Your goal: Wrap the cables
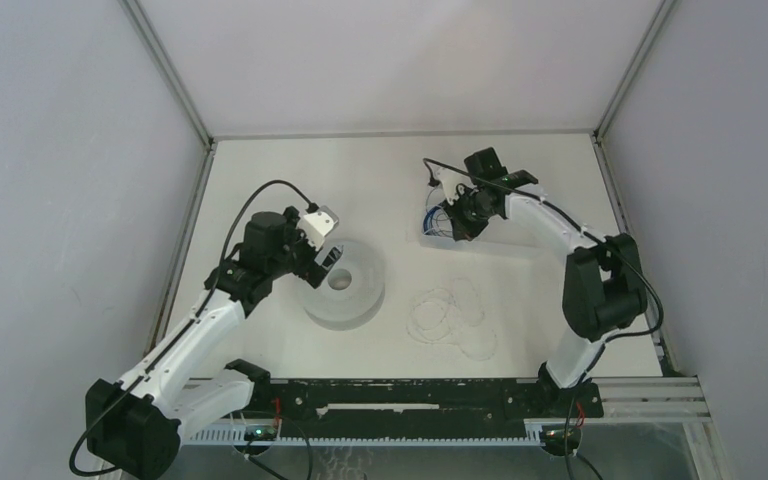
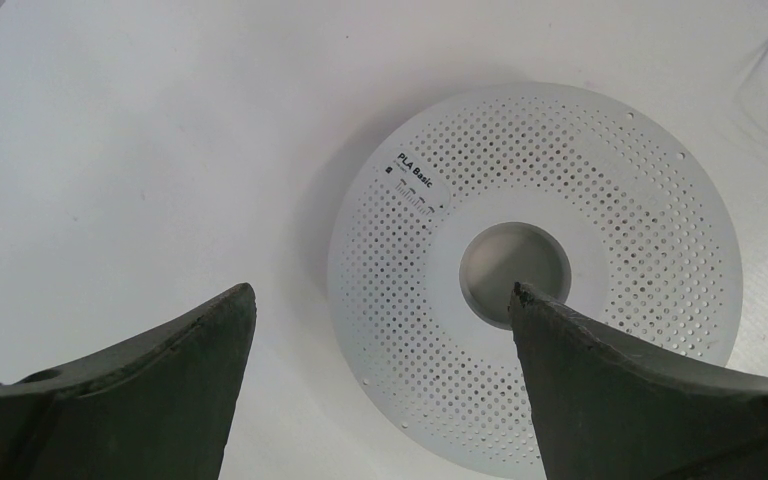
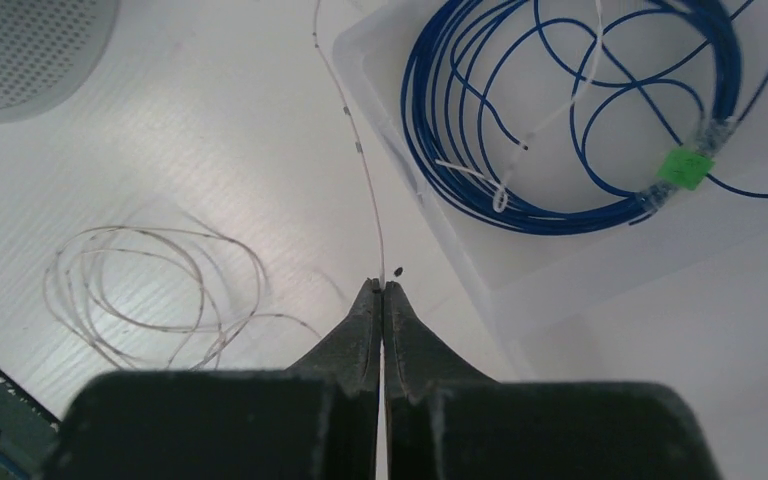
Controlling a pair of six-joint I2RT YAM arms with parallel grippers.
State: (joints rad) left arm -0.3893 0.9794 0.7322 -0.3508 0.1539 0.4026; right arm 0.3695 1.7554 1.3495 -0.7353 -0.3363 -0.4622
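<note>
Our right gripper (image 3: 382, 290) is pinched shut on a strand of the cables (image 3: 365, 170), which runs from its tips along the clear bin's (image 3: 520, 270) outer wall. The rest lies in loose loops beside the bin, apart from that gripper. Well away from the bin, our left gripper (image 2: 381, 292) hangs wide open over a perforated spool (image 2: 580, 170).

White arm links (image 1: 200, 325), black joints (image 1: 600, 290), looping black leads (image 1: 272, 183), dark matte tapered fingers (image 2: 150, 390).
</note>
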